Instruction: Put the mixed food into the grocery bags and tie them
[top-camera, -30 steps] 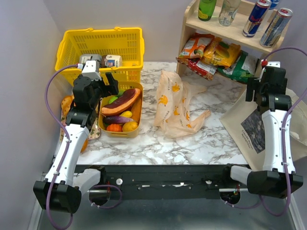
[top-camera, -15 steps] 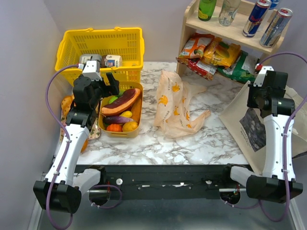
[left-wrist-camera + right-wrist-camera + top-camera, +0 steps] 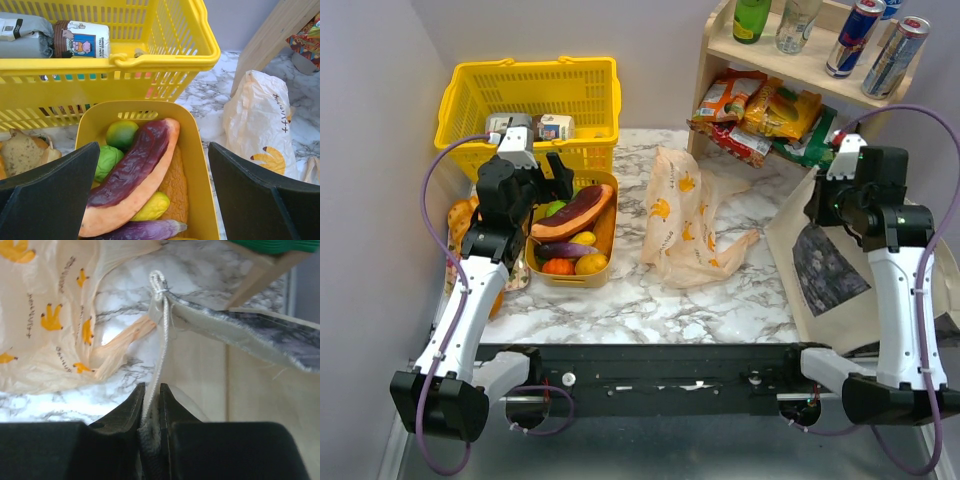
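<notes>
Canvas tote point(image 3: 840, 270) first: it lies slumped at the right edge of the tabletop point(image 3: 650, 310), below the shelf point(image 3: 790, 68). The right pincer point(image 3: 150, 405) has nipped the white cord point(image 3: 160, 340) at the tote's near corner, its jaws closed to a thin gap with the cord pinched between them. The cord runs taut from the jaws up to its knot at the tote's rim, and the rim appears raised off the marble there.

The step in hand looks like drawing the tote open and toward the middle. To do it well, pull slowly along the line of the cord, so the thin cord does not slide out of the jaws. Lift enough that the mouth gapes rather than folds shut. Mind the plastic bag point(image 3: 685, 220) lying crumpled just beside the tote's corner; dragging the tote over it would bury it.

The left pincer point(image 3: 152, 170) hangs spread wide and empty over the yellow tray point(image 3: 195, 165), where the long slice point(image 3: 135, 175), the eggplant point(image 3: 145, 231) and a lime point(image 3: 121, 134) lie packed together. None of the food is bagged yet, and the two drink cans point(image 3: 897, 55) stand on the shelf's top board. The slice, lying on top, looks the easiest first pick once a bag stands open.
</notes>
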Available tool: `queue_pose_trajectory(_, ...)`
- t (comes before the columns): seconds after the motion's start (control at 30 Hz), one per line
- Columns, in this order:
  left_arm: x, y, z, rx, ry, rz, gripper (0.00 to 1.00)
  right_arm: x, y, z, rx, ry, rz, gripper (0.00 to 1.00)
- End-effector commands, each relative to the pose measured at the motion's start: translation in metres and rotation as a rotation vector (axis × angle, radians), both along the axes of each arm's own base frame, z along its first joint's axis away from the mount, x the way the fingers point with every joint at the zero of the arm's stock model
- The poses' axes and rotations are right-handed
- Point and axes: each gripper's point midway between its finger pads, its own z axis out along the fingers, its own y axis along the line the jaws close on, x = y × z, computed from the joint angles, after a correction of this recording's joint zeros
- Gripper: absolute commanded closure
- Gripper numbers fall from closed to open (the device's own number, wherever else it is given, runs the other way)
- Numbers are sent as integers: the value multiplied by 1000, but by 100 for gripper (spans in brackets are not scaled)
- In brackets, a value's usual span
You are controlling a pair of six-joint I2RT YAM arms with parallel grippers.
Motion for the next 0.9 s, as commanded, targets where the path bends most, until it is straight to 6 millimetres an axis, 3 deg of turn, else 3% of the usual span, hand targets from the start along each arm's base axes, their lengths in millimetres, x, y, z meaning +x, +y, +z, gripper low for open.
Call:
queue_pose_trajectory(0.0,-1,-13,2,-26,-14,-59,1,-6,38,-23,51,127,101,82)
queue_pose_trajectory(0.23,-3,-12,7,-16,-27,-60,1,-10,71,-51,19,238,205,85)
queue_pose_trajectory(0.37,-4,-16,8,-35,-29,-75,1,-15,91,-56,31,268,283,85)
queue_pose_trajectory(0.5,-6,-36,9,-83,-25,-153,1,-24,138,-46,87,227,463,85)
queue_pose_trajectory(0.73,-16,-94,20,-205,29,-320,1,-38,231,-29,141,19,852,85)
queue_pose_trajectory(0.87,-27,-125,29,-317,82,-456,1,-39,277,-13,148,-126,1014,96)
